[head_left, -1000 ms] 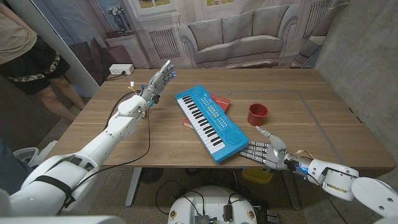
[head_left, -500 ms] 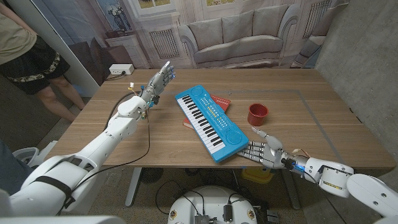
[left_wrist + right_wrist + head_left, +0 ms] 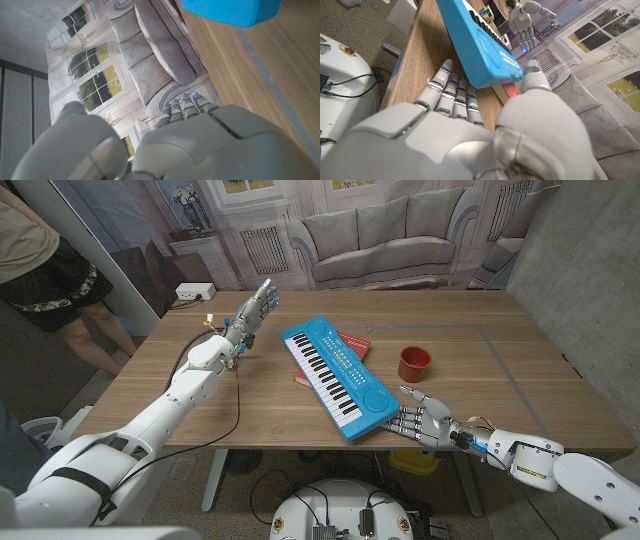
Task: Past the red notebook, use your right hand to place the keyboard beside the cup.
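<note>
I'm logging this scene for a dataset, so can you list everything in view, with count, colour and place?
keyboard: one, blue with black and white keys, lying diagonally at the table's middle, its far part over the notebook.
red notebook: one, red, under the keyboard, showing on both sides of it.
cup: one, red, upright, right of the keyboard and apart from it.
table: one, wooden.
power strip: one, white, on the table's far left corner.
backdrop: one, printed with a grey sofa and windows, behind the table.
person: one, standing at the picture's left edge.
left hand: one, raised, fingers apart, left of the keyboard.
right hand: one, fingers apart at the keyboard's near end.
</note>
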